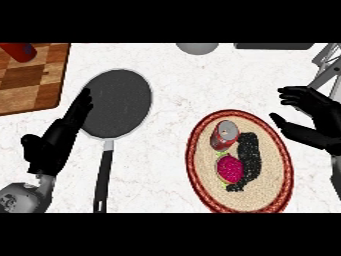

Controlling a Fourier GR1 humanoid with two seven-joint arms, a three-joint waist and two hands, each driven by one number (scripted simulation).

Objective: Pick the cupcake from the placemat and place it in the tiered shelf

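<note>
white marble counter [202, 90], checkered board [21, 80]

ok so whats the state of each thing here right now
cupcake: on the placemat, not picked up
can: standing upright on the placemat
frying pan: flat on the counter, empty
left hand: open, beside the pan
right hand: open, right of the placemat, holding nothing

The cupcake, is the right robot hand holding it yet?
No, the cupcake sits on the placemat, while the right robot hand hovers open beside the mat, holding nothing.
</note>
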